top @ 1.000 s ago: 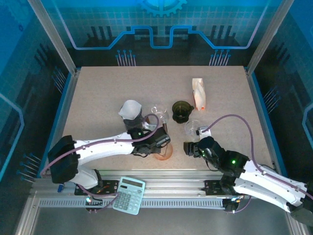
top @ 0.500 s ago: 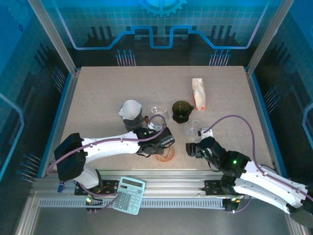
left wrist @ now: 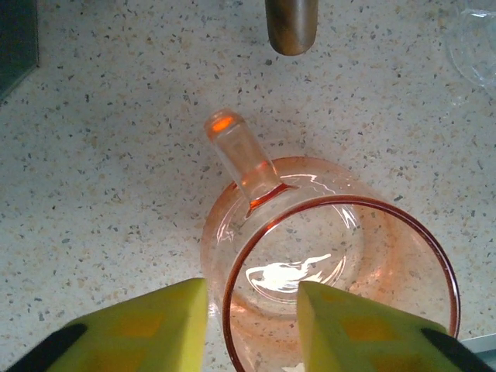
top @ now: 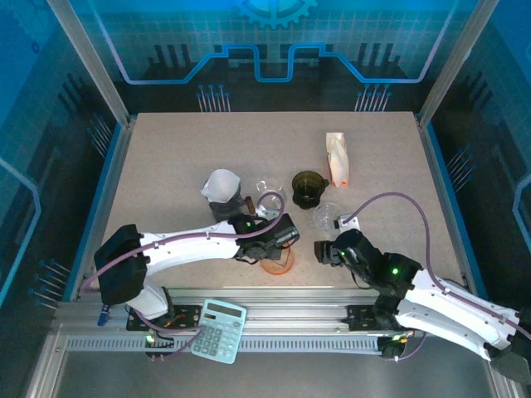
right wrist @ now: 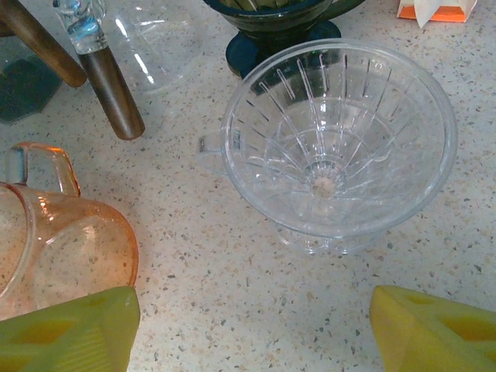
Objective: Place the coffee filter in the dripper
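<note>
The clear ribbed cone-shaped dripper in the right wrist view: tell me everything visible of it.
The clear ribbed cone-shaped dripper looks like transparent glass or plastic. Thin ribs run down its inner wall to a small hole at the bottom; a small tab handle sticks out below its rim. It stands upright on the speckled tabletop, empty, no filter inside. The right gripper is open in front of it, not touching. The dark green dripper stands behind; contact cannot be told.
</note>
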Robot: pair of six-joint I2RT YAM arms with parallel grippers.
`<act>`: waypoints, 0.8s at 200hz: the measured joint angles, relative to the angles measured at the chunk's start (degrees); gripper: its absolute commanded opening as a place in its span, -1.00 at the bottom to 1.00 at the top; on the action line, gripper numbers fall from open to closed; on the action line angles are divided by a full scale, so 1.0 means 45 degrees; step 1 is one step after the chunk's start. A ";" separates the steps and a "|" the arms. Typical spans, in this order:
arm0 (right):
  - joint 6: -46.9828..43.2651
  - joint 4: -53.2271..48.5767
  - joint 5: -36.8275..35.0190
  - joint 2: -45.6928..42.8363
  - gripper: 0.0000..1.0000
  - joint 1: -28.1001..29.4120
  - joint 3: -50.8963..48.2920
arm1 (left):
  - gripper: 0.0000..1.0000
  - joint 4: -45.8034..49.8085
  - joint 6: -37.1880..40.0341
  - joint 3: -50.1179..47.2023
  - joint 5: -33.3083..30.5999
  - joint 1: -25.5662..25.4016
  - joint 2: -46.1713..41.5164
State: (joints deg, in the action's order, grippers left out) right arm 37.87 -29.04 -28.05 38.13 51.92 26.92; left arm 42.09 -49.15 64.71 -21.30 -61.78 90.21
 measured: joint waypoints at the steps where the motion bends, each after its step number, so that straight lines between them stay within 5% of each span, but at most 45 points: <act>1: 0.0000 0.0010 0.0000 0.0029 0.58 0.0000 0.0024 | -0.14 0.0000 0.0015 0.0005 -0.0005 0.0000 -0.0005; 43: -0.0102 0.0180 0.0194 0.0845 0.60 -0.0413 0.0631 | 0.48 -0.0068 0.0083 0.0019 -0.0121 0.0000 -0.1501; 77: -0.0189 0.0476 0.0874 0.1486 0.58 -0.2215 0.0913 | 0.97 -0.0238 0.0228 0.0010 -0.0583 0.0000 -0.4022; 106: -0.0189 0.1054 0.1836 0.2778 0.50 -0.4129 0.1287 | 0.98 -0.0476 0.0233 -0.0631 -0.1205 0.0000 -0.6441; 160: -0.0180 0.1812 0.2574 0.4993 0.25 -0.5795 0.1855 | 0.98 -0.0340 -0.0204 -0.2880 -0.2361 0.0000 -1.0176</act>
State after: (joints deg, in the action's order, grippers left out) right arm 37.06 -20.88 -16.47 60.60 25.85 35.27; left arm 40.56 -50.06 51.75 -31.92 -61.78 44.42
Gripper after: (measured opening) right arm 0.666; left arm 0.989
